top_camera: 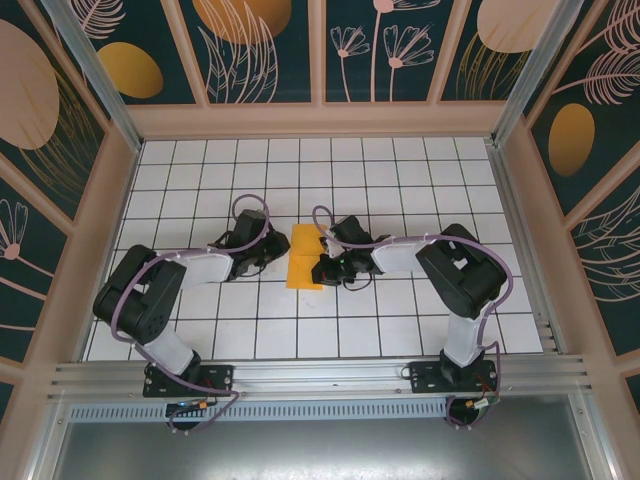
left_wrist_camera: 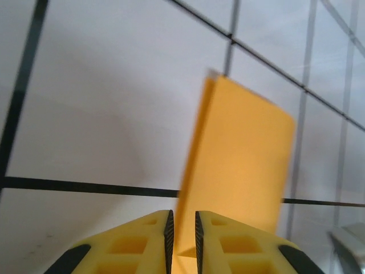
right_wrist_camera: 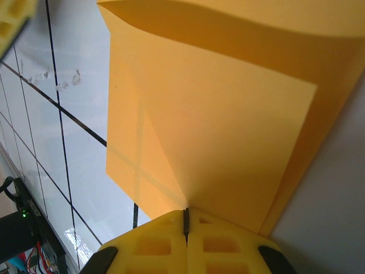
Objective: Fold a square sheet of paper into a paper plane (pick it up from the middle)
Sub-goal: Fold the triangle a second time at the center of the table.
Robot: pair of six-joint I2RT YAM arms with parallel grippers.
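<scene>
The folded sheet of paper sits mid-tabletop, between the arms. The right tool is clamped tight on one edge. The left tool stands narrowly parted around the other, so the paper could slip, or tear if the arms pull apart. Bare tiles surround it, and the side walls are well apart.

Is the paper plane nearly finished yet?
Not nearly. Done: the square sheet of paper is folded over, with a crease showing. In hand: the right gripper pinches one edge; the left gripper is empty, part open beside the paper. Still to do: no pointed nose or wings yet.
</scene>
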